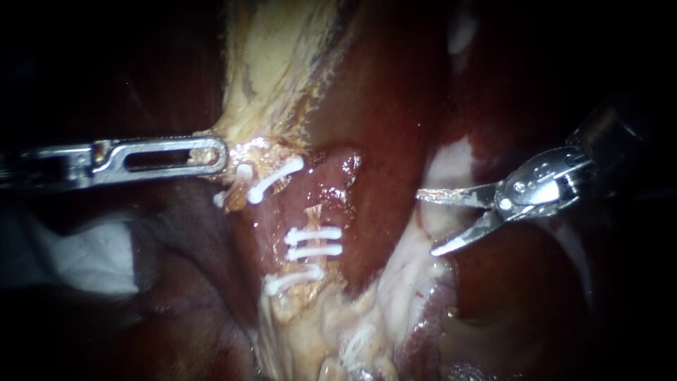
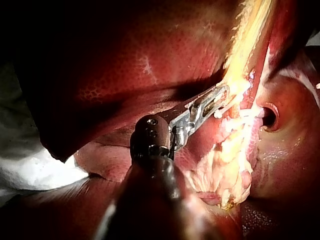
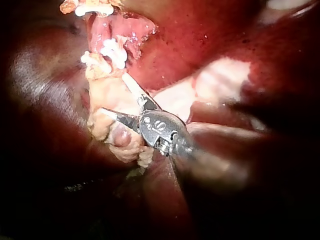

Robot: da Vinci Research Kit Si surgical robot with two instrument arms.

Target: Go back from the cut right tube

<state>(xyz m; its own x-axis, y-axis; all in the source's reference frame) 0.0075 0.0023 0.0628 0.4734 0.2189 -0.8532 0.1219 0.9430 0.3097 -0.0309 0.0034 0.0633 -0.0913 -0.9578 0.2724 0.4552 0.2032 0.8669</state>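
1. The liver takes up most of the endoscope view, dark red and shiny.
2. A strip of yellowish tissue runs down from the top towards the middle.
3. There's some white gauze at lower left, beside the liver.
4. The left instrument comes in flat from the left. Its claw is clamped on the lower edge of that yellowish tissue, and the left wrist view shows the same grip.
5. The right instrument comes in from the right. Its claw is a pair of blades spread apart with nothing between them, over pale tissue.
6. The right tube sits mid-view between the two instruments, apart from the blades. I can't really make out the cut itself.
7. White clips cross it, two close together, one lower down and more up by the left claw.
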